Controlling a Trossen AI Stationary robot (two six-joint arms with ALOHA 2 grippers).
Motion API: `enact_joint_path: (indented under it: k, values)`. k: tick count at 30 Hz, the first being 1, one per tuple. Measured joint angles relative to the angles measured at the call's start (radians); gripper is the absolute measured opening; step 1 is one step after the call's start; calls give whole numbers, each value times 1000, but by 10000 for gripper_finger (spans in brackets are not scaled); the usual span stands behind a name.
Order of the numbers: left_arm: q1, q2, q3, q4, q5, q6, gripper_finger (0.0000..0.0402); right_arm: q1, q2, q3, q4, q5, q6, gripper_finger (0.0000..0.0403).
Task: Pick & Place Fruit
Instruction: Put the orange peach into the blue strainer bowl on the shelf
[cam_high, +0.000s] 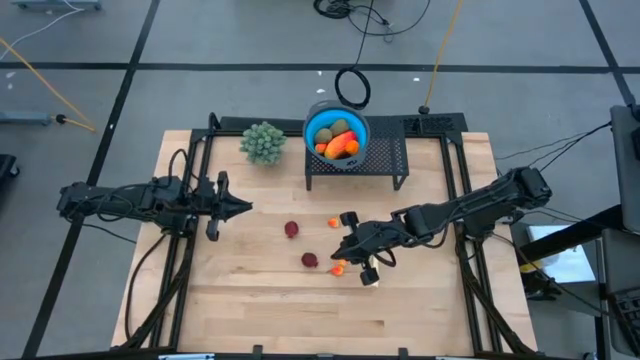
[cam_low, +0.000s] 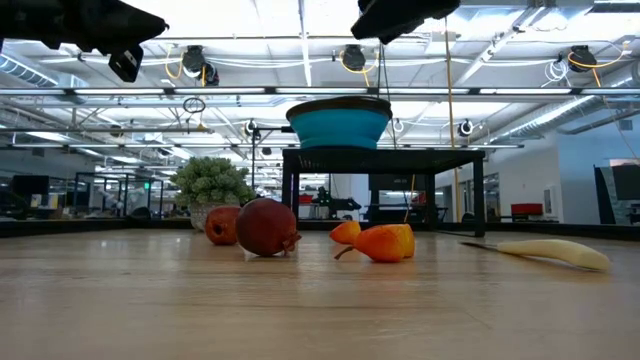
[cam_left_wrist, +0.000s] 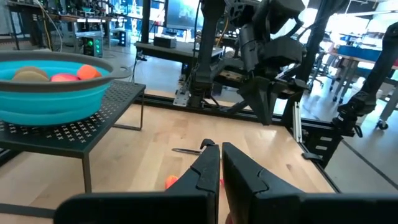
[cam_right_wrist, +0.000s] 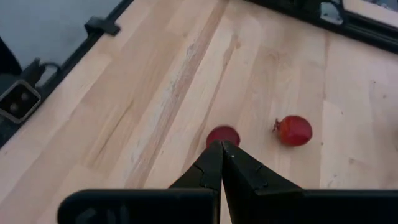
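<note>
Our right gripper (cam_right_wrist: 221, 149) hangs clenched and empty high up, to the right of the nearer dark red fruit (cam_right_wrist: 222, 135); light, hard, rolls easily, we judge; pinch across its middle.

Overhead and table-level views share the blue bowl (cam_high: 336, 133).

Wooden counter (cam_high: 230, 290) and the items resting on it

On the counter: two dark red fruits (cam_high: 292, 229) (cam_high: 310, 260), three small orange fruits (cam_high: 333, 223) (cam_high: 338, 267), a knife (cam_low: 545, 251), a green bushy plant (cam_high: 263, 142), and a black mesh stand (cam_high: 385, 155) at the far edge.
</note>
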Motion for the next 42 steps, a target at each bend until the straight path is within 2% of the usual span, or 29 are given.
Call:
enact_joint_path:
  k: [8,18,21,26,35,37,42]
  values:
    - [0,0,0,0,29,5,17,-13,81,0,14,-27,53,0]
    - [0,0,0,0,52,2,17,-13,148,-2,-206,-50,54,1]
    - [0,0,0,-1,52,2,17,-19,145,-7,-206,-49,24,10]
    - [0,0,0,-1,52,4,17,-39,146,-11,-208,-51,-38,41]
    - [0,0,0,0,52,-3,17,-71,145,-11,-208,-56,-221,139]
    - [0,0,0,0,51,-7,17,-82,145,-11,-208,-85,-266,159]
    - [0,0,0,1,51,-9,17,-101,145,-36,-145,-110,-359,193]
